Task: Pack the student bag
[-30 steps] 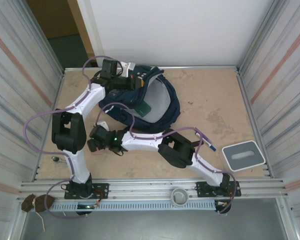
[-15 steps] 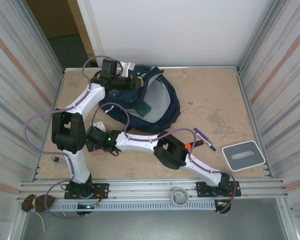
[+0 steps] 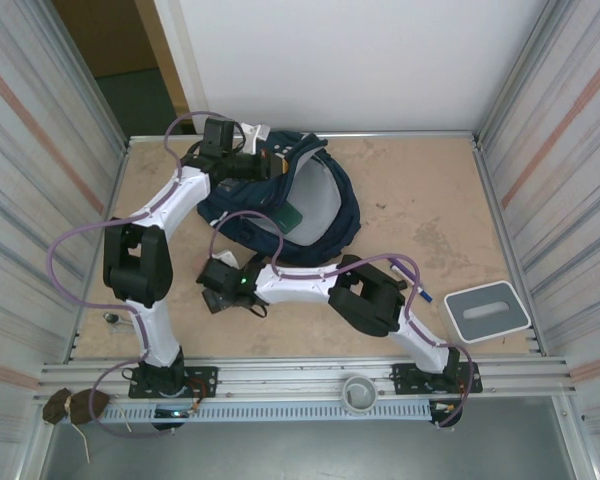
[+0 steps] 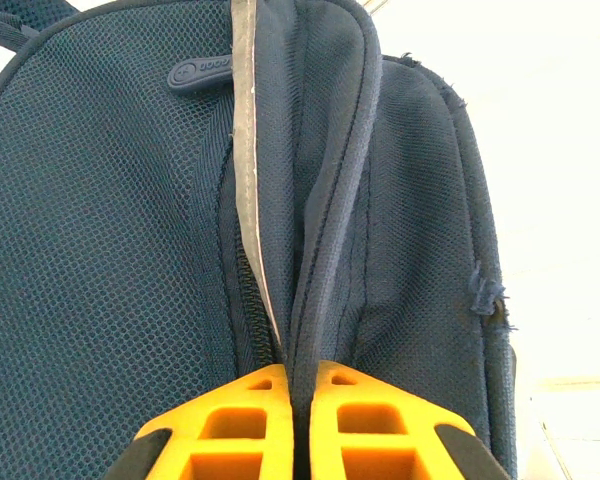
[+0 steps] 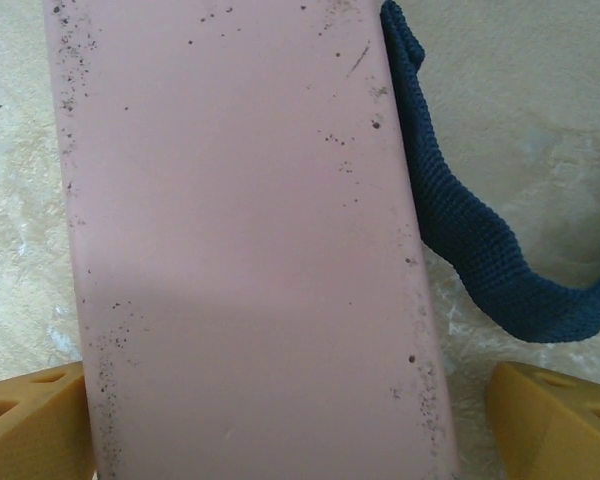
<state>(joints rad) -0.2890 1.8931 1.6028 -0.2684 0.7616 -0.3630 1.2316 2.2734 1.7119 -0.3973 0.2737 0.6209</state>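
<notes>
The navy student bag point(image 3: 325, 215) lies at the back left of the table with its mouth held open. My left gripper point(image 3: 268, 162) is at the bag's top rim. In the left wrist view the orange fingers point(image 4: 250, 400) are shut on a fold of the bag's zipper edge point(image 4: 320, 250). My right gripper point(image 3: 220, 291) hovers low over the table in front of the bag. In the right wrist view it stands open astride a flat pink case point(image 5: 245, 250); the left finger point(image 5: 30, 425) is against the case, the right finger point(image 5: 555, 415) is clear of it.
A navy strap point(image 5: 460, 235) of the bag lies just right of the pink case. A green item point(image 3: 292, 215) shows inside the bag. A purple pen point(image 3: 412, 284) and a grey-and-white box point(image 3: 488, 310) lie at the right. Ribbed walls close in both sides.
My right gripper has shifted right and toward the near edge, and its elbow swung right over part of the pen. The left arm and the bag have held still.
</notes>
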